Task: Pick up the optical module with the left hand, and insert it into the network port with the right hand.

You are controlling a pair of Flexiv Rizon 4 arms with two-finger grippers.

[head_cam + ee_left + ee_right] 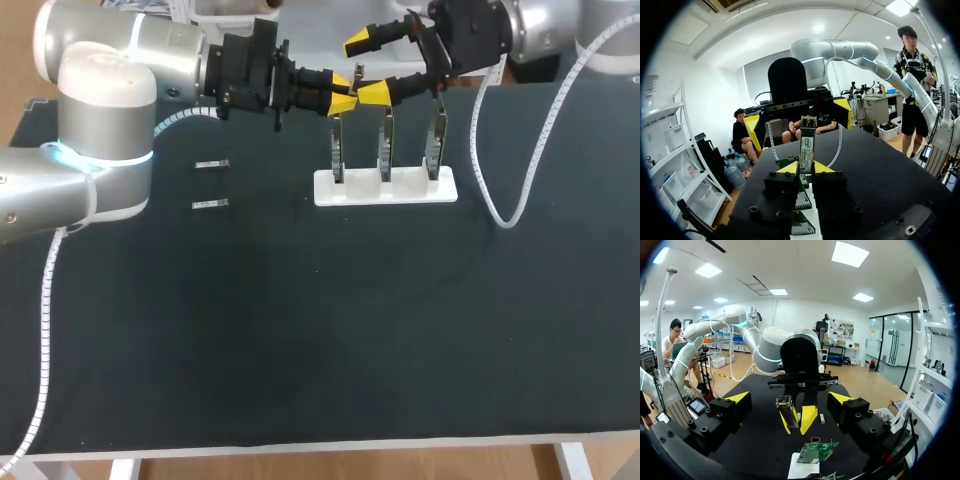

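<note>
Near the left end of the black bench (300,330), toward its far edge, two small spare modules (211,164) lie flat, one nearer the far edge than the other and slightly apart. Right of them, the left end effector (343,95) hangs above the far part of the bench, its yellow fingertips clamped on the optical module (806,147), which sticks out ahead of the tips. The right end effector (368,68) faces it from the far right corner. Its fingers are spread wide, one on each side of the module, and do not touch it. Below both, a white holder (385,187) rests on the bench near the far edge, carrying three upright circuit boards (385,150) in a row. A white coiled cable (487,190) loops onto the bench beside the holder's right end.
</note>
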